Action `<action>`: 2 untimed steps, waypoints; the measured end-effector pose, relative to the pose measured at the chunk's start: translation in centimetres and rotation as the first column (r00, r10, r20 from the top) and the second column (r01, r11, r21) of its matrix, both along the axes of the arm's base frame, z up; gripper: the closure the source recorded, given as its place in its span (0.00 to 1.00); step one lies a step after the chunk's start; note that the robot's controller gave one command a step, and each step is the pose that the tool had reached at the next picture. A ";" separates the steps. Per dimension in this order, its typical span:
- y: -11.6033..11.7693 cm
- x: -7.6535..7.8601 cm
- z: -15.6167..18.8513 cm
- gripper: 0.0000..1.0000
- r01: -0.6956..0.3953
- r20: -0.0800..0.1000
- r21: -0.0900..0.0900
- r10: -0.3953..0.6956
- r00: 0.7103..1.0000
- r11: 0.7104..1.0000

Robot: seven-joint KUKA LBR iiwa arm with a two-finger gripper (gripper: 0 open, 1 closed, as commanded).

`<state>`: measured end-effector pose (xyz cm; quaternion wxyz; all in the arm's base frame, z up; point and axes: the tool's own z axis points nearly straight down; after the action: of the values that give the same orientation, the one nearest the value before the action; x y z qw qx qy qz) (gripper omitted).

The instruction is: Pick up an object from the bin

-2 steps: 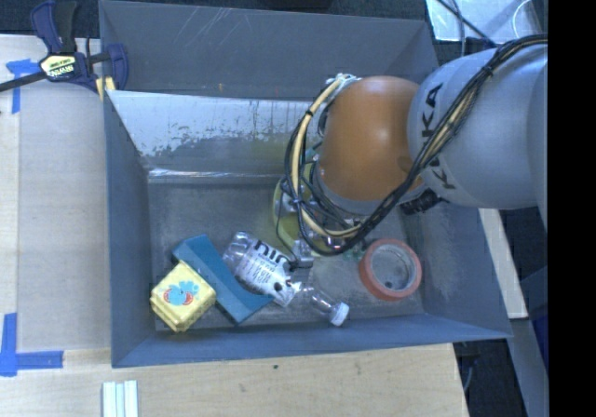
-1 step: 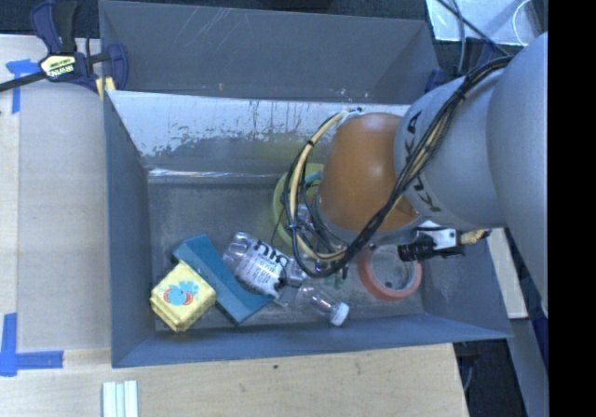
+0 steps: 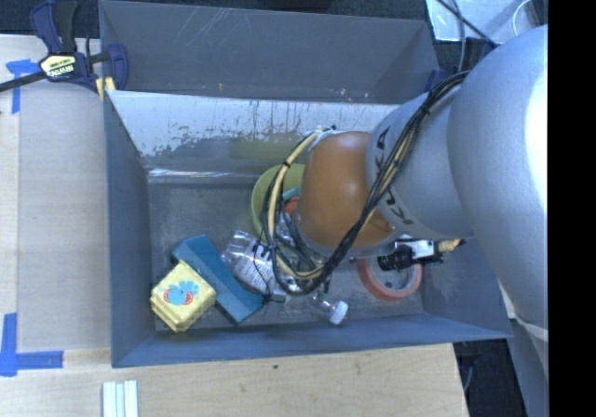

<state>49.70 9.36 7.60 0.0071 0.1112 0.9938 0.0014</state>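
Note:
My gripper is low in the front middle of the bin, mostly hidden under the arm's orange cover and cables. Its dark tip is right beside a silvery crinkled thing, which lies against a flat blue block. A small grey cap-like piece sits just in front of the gripper on the bin floor. Whether anything is in the gripper cannot be seen.
A yellow block with a blue and red print lies at the front left. A yellow-green round dish peeks out behind the cover. A red tape roll lies at the front right, under the arm.

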 end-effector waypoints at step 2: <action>0.7 -0.4 0.3 1.00 0.099 0.024 0.000 -0.099 0.995 0.995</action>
<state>49.29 10.04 7.86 0.0190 0.1604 0.9869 0.0017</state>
